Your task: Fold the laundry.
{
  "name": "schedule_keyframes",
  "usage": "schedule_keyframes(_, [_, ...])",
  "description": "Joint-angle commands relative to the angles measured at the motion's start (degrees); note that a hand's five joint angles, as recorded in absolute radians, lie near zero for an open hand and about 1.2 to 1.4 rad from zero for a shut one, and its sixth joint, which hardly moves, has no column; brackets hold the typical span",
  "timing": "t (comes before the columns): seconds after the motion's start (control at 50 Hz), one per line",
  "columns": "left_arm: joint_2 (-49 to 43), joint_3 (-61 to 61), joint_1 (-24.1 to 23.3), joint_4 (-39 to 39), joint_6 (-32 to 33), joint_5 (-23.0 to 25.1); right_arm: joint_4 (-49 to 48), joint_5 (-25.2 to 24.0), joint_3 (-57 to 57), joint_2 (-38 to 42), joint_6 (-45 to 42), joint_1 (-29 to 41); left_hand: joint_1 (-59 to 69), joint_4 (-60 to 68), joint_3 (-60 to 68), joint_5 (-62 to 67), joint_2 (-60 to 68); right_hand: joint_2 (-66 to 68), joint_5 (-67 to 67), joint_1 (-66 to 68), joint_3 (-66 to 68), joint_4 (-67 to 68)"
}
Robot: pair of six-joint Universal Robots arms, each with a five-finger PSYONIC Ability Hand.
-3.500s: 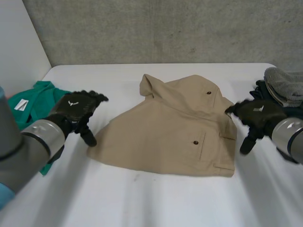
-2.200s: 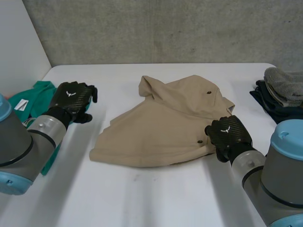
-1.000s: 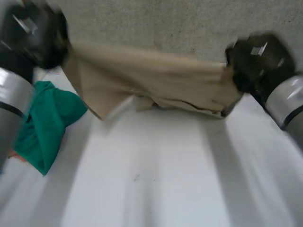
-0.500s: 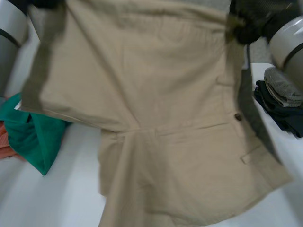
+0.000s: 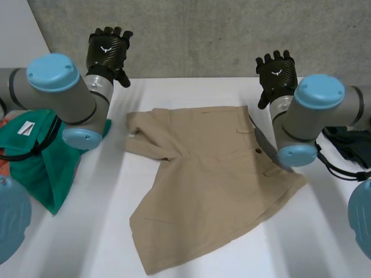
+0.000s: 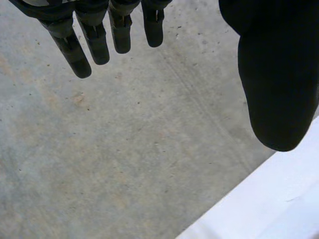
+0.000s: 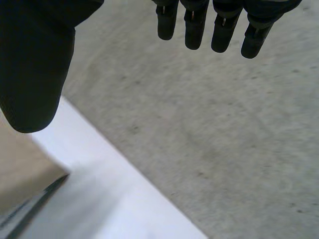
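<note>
Right, far left first. A sliver of orange cloth (image 5: 3, 168) is cut off by the frame edge; I can't tell what it is. Beside it a green garment (image 5: 43, 153) lies bunched at the left edge of the white table (image 5: 87, 231), its upper part hidden behind my left arm (image 5: 58, 92).

The left hand (image 5: 108, 51) is raised clear of the table, its back toward the head camera, against the concrete wall (image 5: 191, 35). In its wrist view the fingers (image 6: 75, 47) hang straight and slightly spread, with the thumb (image 6: 279, 79) well apart from them. The hand is empty.

Middle: the khaki shorts (image 5: 214, 174) lie spread on the table, waistband toward the right, legs toward the left, touching neither hand. The upper leg's end is rumpled and folded over, so I can't read that edge. A dark button (image 5: 258, 152) shows near the right side, where the cloth runs under my right arm (image 5: 297, 155) and part of it is covered.

The right hand (image 5: 276, 69) is also raised before the wall. Its wrist view shows the fingers (image 7: 222, 35) straight, the thumb (image 7: 35, 74) set apart, gripping nothing; a corner of khaki lies on the table below the thumb.

Far right: dark folded clothes (image 5: 353, 147), mostly hidden behind the right arm.
</note>
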Motion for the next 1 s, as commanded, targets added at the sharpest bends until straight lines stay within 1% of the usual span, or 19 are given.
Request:
schedule_keyframes(0.02, [15.2, -16.5, -2.7, -9.8, -0.3, -2.5, 20.9, -14.6, 5.9, -11.6, -1.7, -3.5, -0.6, -1.5, -2.0, -2.6, -1.8, -2.0, -2.5, -2.9, -1.9, -2.0])
schedule_keyframes(0.08, [21.0, -24.0, -3.9, -13.4, 0.1, -2.9, 25.0, -20.4, 11.4, -16.6, -5.3, -5.5, 4.1, 3.2, 2.8, 2.1, 2.9, -2.0, -2.5, -2.9, -1.9, -2.0])
schedule_keyframes(0.1, [24.7, -29.0, -4.9, -16.2, 0.1, -2.8, 27.0, -23.6, 15.2, -19.8, -9.2, -6.8, 5.3, 4.4, 3.9, 3.3, 4.1, -2.0, -2.5, -2.9, -1.9, -2.0])
schedule_keyframes(0.14, [28.4, -34.0, -6.0, -19.3, -0.4, -2.5, 29.1, -26.4, 19.0, -22.6, -13.7, -8.5, 7.2, 6.3, 5.8, 5.1, 5.9, -2.0, -2.5, -2.9, -1.9, -2.0])
schedule_keyframes(0.16, [31.8, -39.1, -7.0, -22.3, -0.5, -1.9, 31.1, -28.6, 22.7, -25.0, -18.4, -10.3, 11.8, 10.9, 10.5, 9.8, 10.6, -2.0, -2.5, -2.9, -1.9, -2.0])
schedule_keyframes(0.22, [36.2, -46.5, -8.3, -26.0, -1.1, -0.5, 34.8, -30.9, 27.7, -28.1, -26.1, -12.8, 13.4, 12.5, 12.0, 11.4, 12.2, 0.1, -0.5, -0.9, 0.1, 0.0])
schedule_keyframes(0.24, [38.6, -50.9, -9.4, -28.0, -1.6, 1.0, 37.2, -32.3, 30.6, -29.4, -31.0, -14.5, 14.2, 13.3, 12.9, 12.2, 13.0, 3.4, 2.9, 2.5, 3.5, 3.3])
schedule_keyframes(0.3, [41.9, -59.2, -11.8, -29.7, -2.9, 3.9, 41.2, -34.7, 36.0, -30.3, -39.5, -17.9, 14.9, 14.0, 13.5, 12.9, 13.7, 7.8, 7.3, 6.9, 7.8, 7.7])
schedule_keyframes(0.36, [43.1, -65.4, -14.0, -28.9, -4.1, 5.4, 42.0, -37.2, 40.3, -29.9, -43.3, -20.7, 16.9, 16.0, 15.5, 14.9, 15.7, 10.8, 10.3, 9.9, 10.9, 10.8])
schedule_keyframes(0.46, [42.7, -71.1, -17.9, -24.4, -4.2, 3.8, 37.5, -42.5, 45.1, -28.5, -43.1, -23.6, 18.9, 18.0, 17.6, 16.9, 17.7, 18.6, 18.1, 17.7, 18.6, 18.5])
schedule_keyframes(0.48, [42.2, -72.2, -18.8, -22.2, -4.1, 2.4, 35.0, -44.2, 46.5, -28.1, -42.6, -24.3, 19.6, 18.7, 18.2, 17.6, 18.4, 21.2, 20.7, 20.3, 21.3, 21.2])
schedule_keyframes(0.56, [41.2, -73.6, -19.9, -16.7, -3.8, -1.4, 28.6, -46.4, 49.4, -26.9, -41.1, -25.5, 19.8, 18.9, 18.4, 17.8, 18.6, 27.0, 26.5, 26.1, 27.0, 26.9])
schedule_keyframes(0.7, [38.9, -74.0, -22.4, -13.9, -2.7, -3.3, 18.9, -46.6, 52.3, -24.7, -37.9, -25.6, 19.9, 19.1, 18.6, 17.9, 18.7, 29.0, 28.5, 28.1, 29.1, 28.9])
schedule_keyframes(0.78, [38.1, -74.0, -23.8, -12.9, -2.6, -3.9, 14.8, -46.7, 53.0, -24.2, -36.2, -25.5, 25.1, 24.3, 23.8, 23.1, 23.9, 46.4, 45.9, 45.5, 46.5, 46.4])
schedule_keyframes(0.8, [37.8, -73.9, -24.3, -11.9, -2.6, -4.4, 13.9, -46.6, 53.0, -24.1, -35.3, -25.2, 27.0, 26.1, 25.6, 25.0, 25.8, 63.3, 62.8, 62.4, 63.4, 63.3])
schedule_keyframes(0.82, [37.7, -73.9, -24.7, -11.3, -2.6, -4.7, 13.5, -46.6, 53.0, -24.2, -34.7, -25.1, 27.7, 26.8, 26.3, 25.7, 26.5, 68.0, 67.5, 67.1, 68.1, 67.9])
schedule_keyframes(0.86, [37.5, -73.8, -25.1, -10.0, -2.5, -5.5, 12.8, -46.7, 53.1, -24.4, -33.3, -24.8, 29.2, 28.3, 27.8, 27.2, 28.0, 68.0, 67.5, 67.1, 68.1, 68.0])
schedule_keyframes(0.9, [37.1, -73.9, -25.7, -8.1, -2.0, -6.9, 12.0, -46.9, 53.4, -24.6, -31.6, -24.6, 34.9, 34.0, 33.5, 32.9, 33.7, 68.0, 67.5, 67.1, 68.1, 68.0])
schedule_keyframes(1.0, [37.0, -74.0, -26.5, -5.0, -0.4, -8.8, 10.4, -46.9, 54.3, -25.5, -29.6, -24.2, 40.1, 39.2, 38.8, 38.1, 38.9, 68.0, 67.5, 67.1, 68.1, 68.0])
